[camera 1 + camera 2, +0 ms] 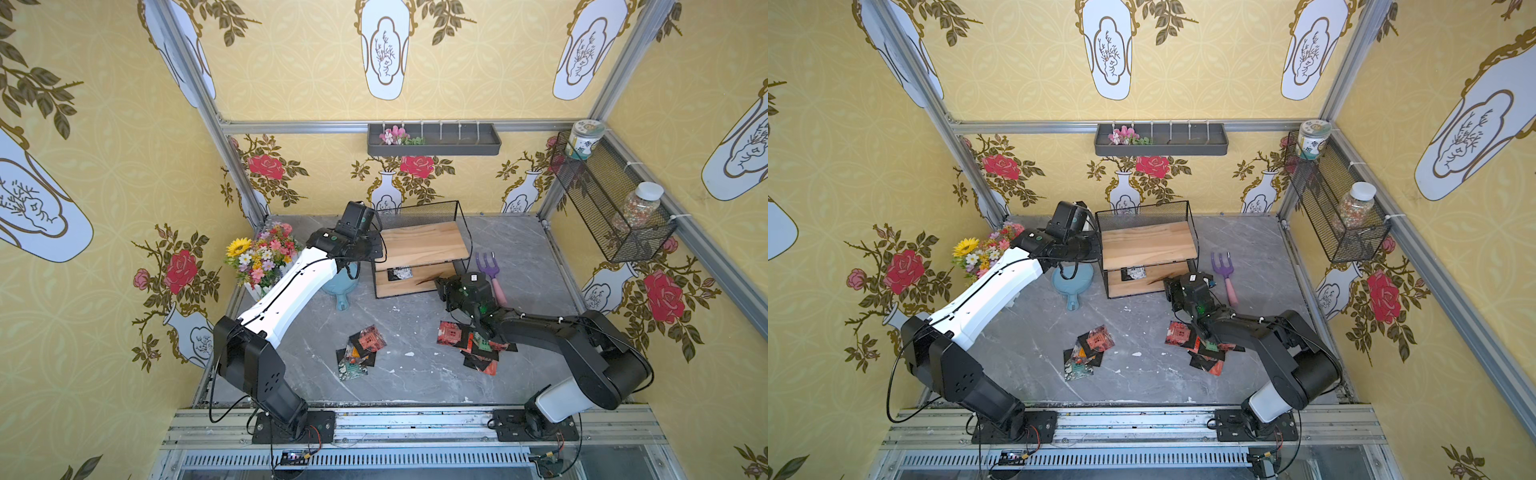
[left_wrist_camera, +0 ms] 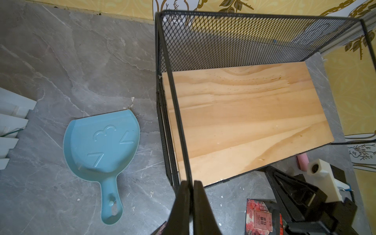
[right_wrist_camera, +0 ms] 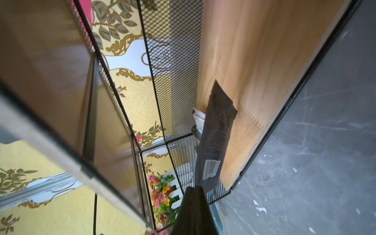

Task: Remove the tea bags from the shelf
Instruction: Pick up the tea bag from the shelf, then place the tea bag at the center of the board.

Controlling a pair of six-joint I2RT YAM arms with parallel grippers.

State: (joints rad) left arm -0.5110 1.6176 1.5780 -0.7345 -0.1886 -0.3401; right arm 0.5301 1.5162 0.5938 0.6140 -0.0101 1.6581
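My left jaws are pressed together on a thin black wire of the shelf (image 2: 177,114). It is the top side rail, on the side nearest the blue dustpan (image 2: 101,146), and I grip it close to its front end. In both top views that arm reaches across beside the flowers (image 1: 262,253) to the shelf's upper board (image 1: 419,243).

My right jaws are pinched shut on the near edge of a dark tea bag (image 3: 215,132), with its barcode side towards my wrist camera. It reaches in over the lower board (image 3: 254,81) at the open front of the shelf and is tilted off the wood. I cannot tell whether its far end touches the wood. Deeper in on the same board lies a white-panelled tea bag (image 1: 400,273), just under the front edge of the upper board.

The other tea bags lie on the grey counter (image 1: 415,374) in two loose heaps, well apart from each other. One heap (image 1: 359,351) is in front of the shelf towards my left arm. The second heap (image 1: 469,345) is partly under my right forearm. A purple hand fork (image 1: 486,266) lies just beside the shelf on my right.
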